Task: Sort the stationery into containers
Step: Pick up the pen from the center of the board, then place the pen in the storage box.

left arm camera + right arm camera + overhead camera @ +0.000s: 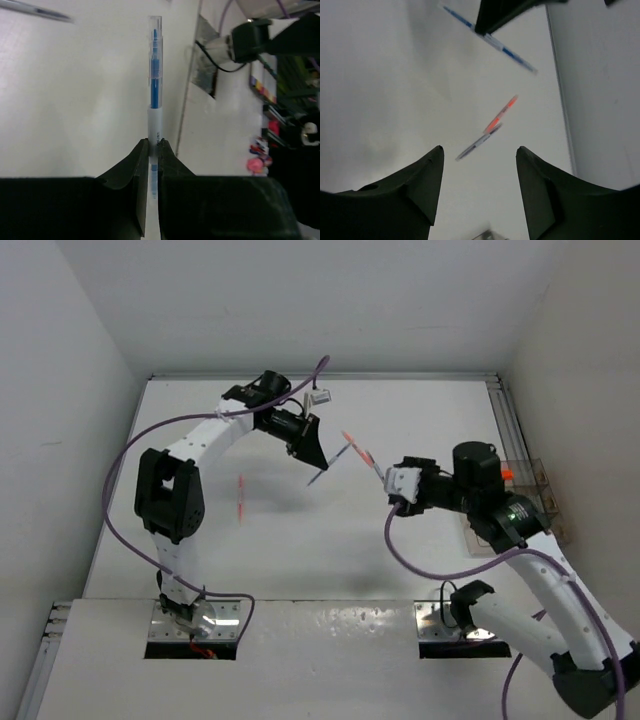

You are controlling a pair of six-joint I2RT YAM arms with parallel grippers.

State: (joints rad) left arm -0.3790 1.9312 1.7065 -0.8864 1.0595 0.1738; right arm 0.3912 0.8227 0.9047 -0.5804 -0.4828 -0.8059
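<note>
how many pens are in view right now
4. A blue pen is in the left gripper; an orange pen and a dark pen lie nearly end to end on the table; a red pen lies near the left arm. Others may be hidden under the arms.

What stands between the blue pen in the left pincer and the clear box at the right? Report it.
The right arm: the open right pincer and wrist lie on the line from the blue pen to the clear box, hiding part of it from above. The orange pen and the dark pen on the table also lie between them.
</note>
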